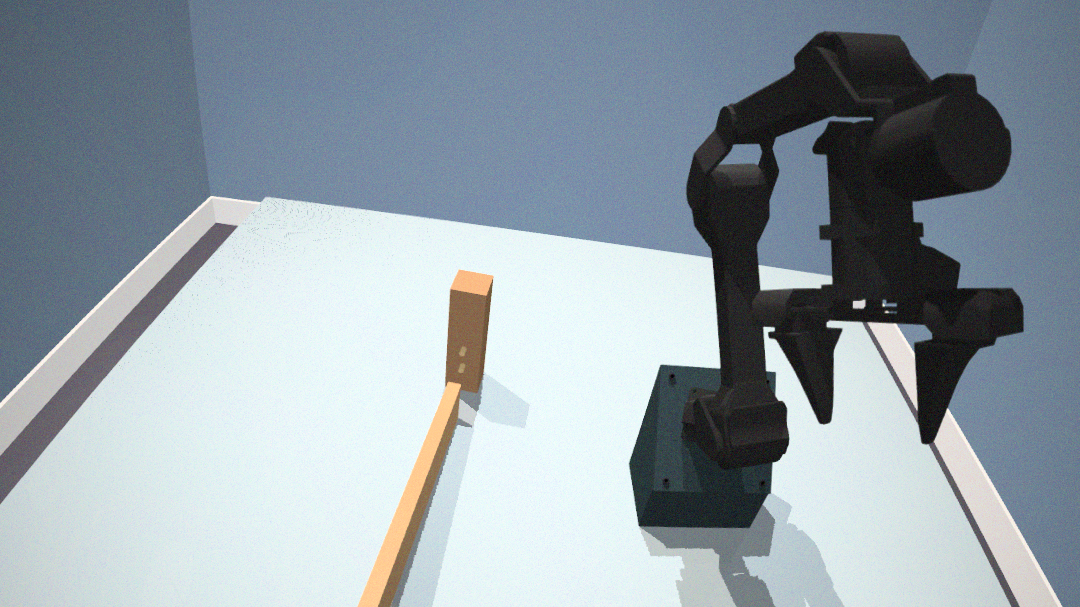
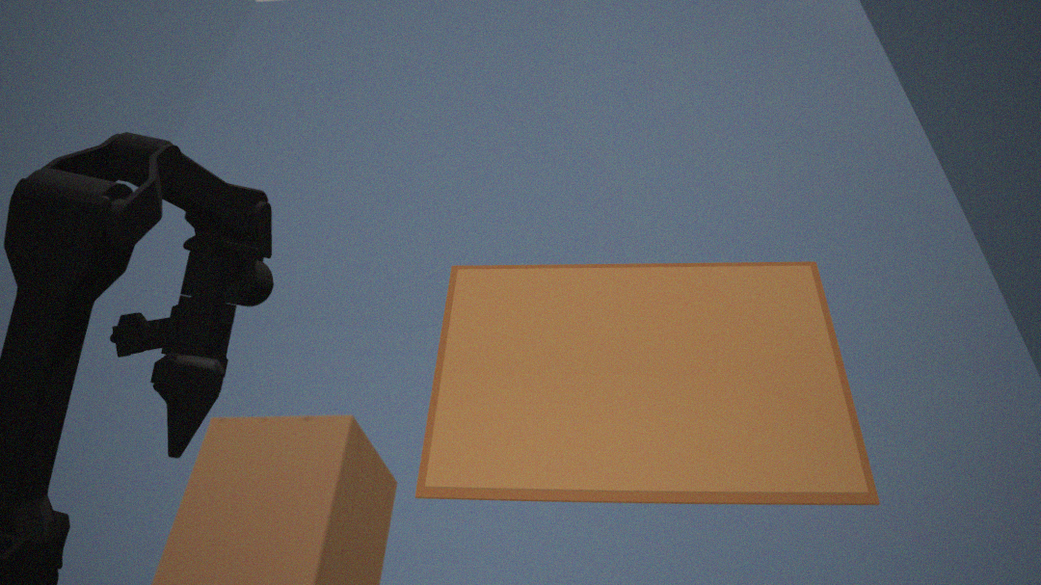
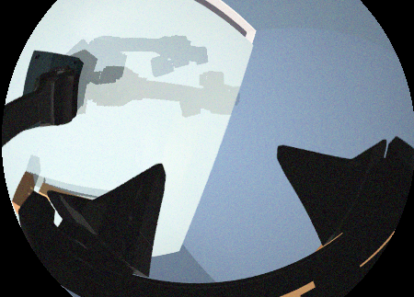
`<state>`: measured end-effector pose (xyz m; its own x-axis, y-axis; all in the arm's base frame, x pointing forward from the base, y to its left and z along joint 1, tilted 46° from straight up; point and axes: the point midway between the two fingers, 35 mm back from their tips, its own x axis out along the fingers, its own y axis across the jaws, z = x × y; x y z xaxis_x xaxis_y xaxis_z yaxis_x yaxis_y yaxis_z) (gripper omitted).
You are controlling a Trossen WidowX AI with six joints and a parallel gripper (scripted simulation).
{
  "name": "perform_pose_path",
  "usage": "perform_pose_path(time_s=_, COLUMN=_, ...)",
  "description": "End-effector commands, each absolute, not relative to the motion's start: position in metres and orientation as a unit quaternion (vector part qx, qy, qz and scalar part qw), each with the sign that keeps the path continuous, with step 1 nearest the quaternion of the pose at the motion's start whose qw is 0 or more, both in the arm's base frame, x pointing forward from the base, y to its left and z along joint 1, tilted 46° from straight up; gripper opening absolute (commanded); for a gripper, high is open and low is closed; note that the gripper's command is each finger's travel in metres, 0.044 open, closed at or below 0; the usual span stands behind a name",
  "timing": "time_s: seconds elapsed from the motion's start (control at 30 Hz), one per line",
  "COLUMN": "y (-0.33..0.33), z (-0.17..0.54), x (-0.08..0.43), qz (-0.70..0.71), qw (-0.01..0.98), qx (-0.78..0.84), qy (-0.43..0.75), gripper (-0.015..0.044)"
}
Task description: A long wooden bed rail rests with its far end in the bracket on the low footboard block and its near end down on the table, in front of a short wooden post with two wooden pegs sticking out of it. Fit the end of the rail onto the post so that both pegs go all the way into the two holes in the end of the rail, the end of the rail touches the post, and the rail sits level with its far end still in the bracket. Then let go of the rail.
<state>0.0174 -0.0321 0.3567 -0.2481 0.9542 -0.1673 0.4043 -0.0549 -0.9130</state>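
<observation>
A wooden post (image 1: 467,329) (image 3: 24,189) stands upright on the table. Two pale pegs (image 1: 462,359) stick out low on its face, one above the other. The long wooden rail (image 1: 415,489) (image 3: 56,189) has its near end down in front of the post, below the pegs. The rail's other end leaves the top view at the bottom edge, so the bracket and the footboard block are not seen there. My gripper (image 1: 875,431) (image 3: 222,161) is open and empty, high up and well to the right of post and rail in the top view, fingers pointing down.
The arm's dark base block (image 1: 701,508) (image 3: 31,78) stands on the table right of the rail. A raised pale edge (image 1: 988,520) runs along the table's right side, another along its left. In the exterior view a large wooden block (image 2: 253,501) stands at the bottom left; a tan board (image 2: 645,379) hangs behind.
</observation>
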Motion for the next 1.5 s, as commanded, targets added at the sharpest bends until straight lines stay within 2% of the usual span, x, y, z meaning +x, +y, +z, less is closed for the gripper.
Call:
perform_pose_path(time_s=0.0, y=-0.030, z=0.357, x=0.016, qz=0.484, qw=0.285, qx=-0.545, qy=-0.623, gripper=0.0426)
perform_pose_path(time_s=0.2, y=0.039, z=0.369, x=-0.008, qz=0.523, qw=0.278, qx=-0.617, qy=-0.518, gripper=0.0440)
perform_pose_path(time_s=0.37, y=0.111, z=0.361, x=0.002, qz=0.564, qw=0.279, qx=-0.663, qy=-0.405, gripper=0.0440)
perform_pose_path(time_s=0.53, y=0.172, z=0.334, x=0.043, qz=0.609, qw=0.289, qx=-0.682, qy=-0.284, gripper=0.0440)
perform_pose_path(time_s=0.77, y=0.218, z=0.273, x=0.137, qz=0.665, qw=0.341, qx=-0.657, qy=-0.101, gripper=0.0440)
perform_pose_path(time_s=0.97, y=0.208, z=0.203, x=0.225, qz=0.695, qw=0.409, qx=-0.589, qy=0.048, gripper=0.0440)
perform_pose_path(time_s=1.13, y=0.174, z=0.138, x=0.284, qz=0.709, qw=0.460, qx=-0.517, qy=0.138, gripper=0.0440)
perform_pose_path(time_s=1.3, y=0.123, z=0.071, x=0.321, qz=0.710, qw=0.519, qx=-0.428, qy=0.211, gripper=0.0440)
perform_pose_path(time_s=1.47, y=0.065, z=0.002, x=0.334, qz=0.694, qw=0.586, qx=-0.321, qy=0.267, gripper=0.0440)
